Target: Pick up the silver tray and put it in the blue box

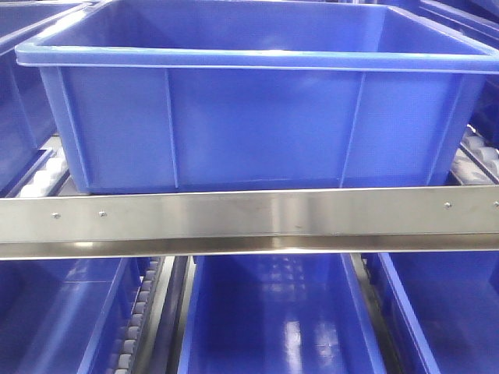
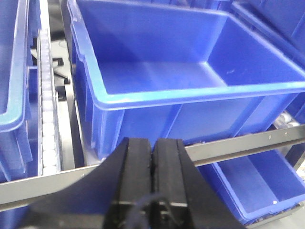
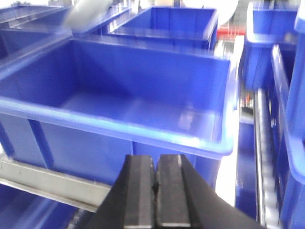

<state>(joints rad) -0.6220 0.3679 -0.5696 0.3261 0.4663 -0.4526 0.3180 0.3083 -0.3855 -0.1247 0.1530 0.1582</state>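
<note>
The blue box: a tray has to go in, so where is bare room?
The large deep blue plastic crate has a bare floor, free wall to wall. Crowded: neighbouring crates press beside it, and the steel rail runs along its front.

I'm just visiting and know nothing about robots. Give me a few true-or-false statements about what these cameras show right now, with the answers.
1. The blue box sits on a shelf behind a steel rail. True.
2. The silver tray lies inside the blue box. False: both wrist views show the box's floor bare, and no tray is in view.
3. The left gripper is wide open. False: its fingers are pressed together.
4. The right gripper is shut and holds nothing. True.
5. More blue crates sit on the level below. True.
</note>
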